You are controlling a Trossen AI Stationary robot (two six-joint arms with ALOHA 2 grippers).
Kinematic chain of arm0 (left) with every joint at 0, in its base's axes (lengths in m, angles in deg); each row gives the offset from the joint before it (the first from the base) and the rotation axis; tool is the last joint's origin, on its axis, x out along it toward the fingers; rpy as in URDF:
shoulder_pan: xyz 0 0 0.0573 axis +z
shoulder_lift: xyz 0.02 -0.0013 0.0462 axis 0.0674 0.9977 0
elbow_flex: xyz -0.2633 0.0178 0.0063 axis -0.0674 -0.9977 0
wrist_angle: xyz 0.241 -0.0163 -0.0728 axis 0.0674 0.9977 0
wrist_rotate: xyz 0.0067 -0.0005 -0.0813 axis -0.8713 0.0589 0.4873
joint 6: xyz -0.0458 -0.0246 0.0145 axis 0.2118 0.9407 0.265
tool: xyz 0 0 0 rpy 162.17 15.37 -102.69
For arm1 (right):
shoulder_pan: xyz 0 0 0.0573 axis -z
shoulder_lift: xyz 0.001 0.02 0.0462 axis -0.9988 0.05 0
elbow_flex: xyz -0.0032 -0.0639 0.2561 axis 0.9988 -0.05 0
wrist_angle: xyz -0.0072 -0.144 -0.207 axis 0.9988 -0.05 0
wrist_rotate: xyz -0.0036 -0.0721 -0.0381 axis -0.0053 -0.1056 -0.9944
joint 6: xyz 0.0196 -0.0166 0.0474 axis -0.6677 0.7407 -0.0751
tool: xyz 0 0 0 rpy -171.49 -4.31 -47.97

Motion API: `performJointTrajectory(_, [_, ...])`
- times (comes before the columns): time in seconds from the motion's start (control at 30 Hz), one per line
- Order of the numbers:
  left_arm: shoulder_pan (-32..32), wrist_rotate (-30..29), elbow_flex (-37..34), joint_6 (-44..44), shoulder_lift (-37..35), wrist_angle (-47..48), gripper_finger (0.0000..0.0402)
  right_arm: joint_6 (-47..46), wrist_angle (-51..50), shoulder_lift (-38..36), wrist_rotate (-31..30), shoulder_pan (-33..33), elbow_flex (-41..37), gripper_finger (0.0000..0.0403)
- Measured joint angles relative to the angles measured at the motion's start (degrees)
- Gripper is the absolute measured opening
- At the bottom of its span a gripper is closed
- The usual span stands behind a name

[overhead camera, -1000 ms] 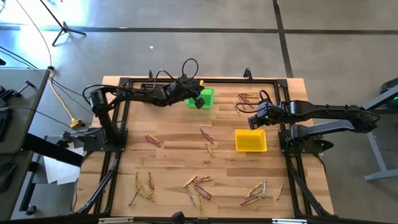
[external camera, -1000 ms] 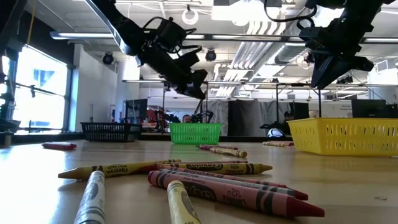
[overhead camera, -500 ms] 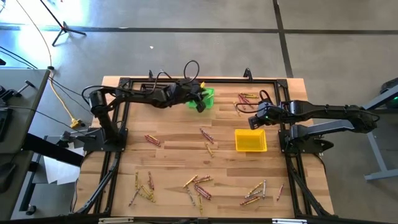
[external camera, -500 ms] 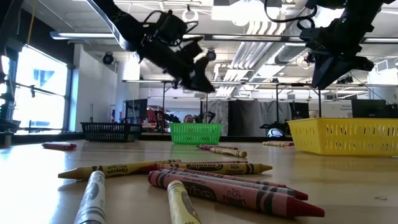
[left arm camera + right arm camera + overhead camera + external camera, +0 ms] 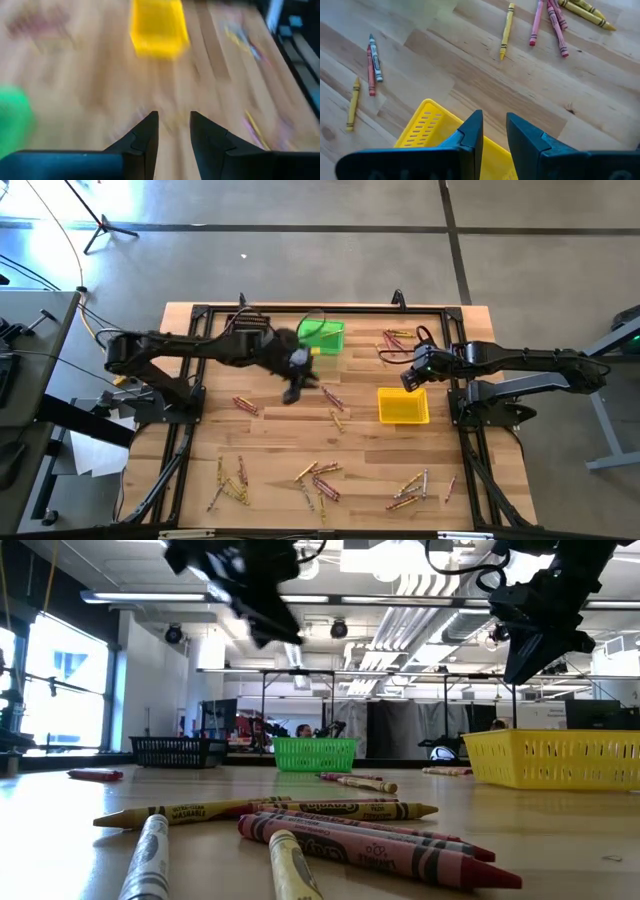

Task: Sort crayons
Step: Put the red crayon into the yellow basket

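Note:
Crayons lie scattered on the wooden table: a pair near the middle [image 5: 332, 398], a cluster at the far right [image 5: 395, 340], and groups near the front edge [image 5: 318, 475] [image 5: 412, 485] [image 5: 230, 480]. My left gripper [image 5: 293, 393] hangs open above the middle of the table, nearer than the green bin [image 5: 322, 335], with nothing between its fingers [image 5: 172, 116]. My right gripper [image 5: 408, 380] stands open over the far rim of the yellow bin [image 5: 427, 127]; the gap between its fingers [image 5: 494, 116] holds nothing.
A black bin [image 5: 175, 751] stands at the far left in the low view. Several crayons [image 5: 330, 825] lie close to the front edge. A black frame [image 5: 300, 310] runs round the table. Bare wood lies between the yellow bin and the front crayon groups.
My left gripper has swung away from above the green bin toward the table's near edge, out over the middle of the table, rising and tipping up from a steep downward slant. My right arm has kept still.

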Motion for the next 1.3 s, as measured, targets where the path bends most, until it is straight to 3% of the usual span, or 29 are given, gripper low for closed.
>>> performJointTrajectory(0.2, [-10.16, -0.05, 0.0, 15.64, -2.05, 25.55, 0.0095, 3.19, -0.04, 0.02, 0.67, 0.0, 0.0, 0.0071])
performJointTrajectory(0.33, [-17.67, -5.8, -0.72, 15.81, -1.6, 35.49, 0.0095, 7.07, 0.0, 0.02, 0.72, 0.0, 0.0, 0.0071])
performJointTrajectory(0.47, [-22.5, -16.54, -3.57, 9.17, -1.61, 34.6, 0.0095, 10.92, 0.04, 0.02, 0.47, 0.08, 0.0, 0.0071])
performJointTrajectory(0.63, [-24.5, -25.38, -8.58, -0.95, -1.57, 32.62, 0.0094, 13.27, 0.04, 0.02, 0.85, 1.02, 0.0, 0.0071])
performJointTrajectory(1.3, [-22.87, -24.85, -20.27, -1.63, -1.57, 19.51, 0.0058, 14.08, 0.05, 0.02, 1.18, 4.89, 0.0, 0.0071])
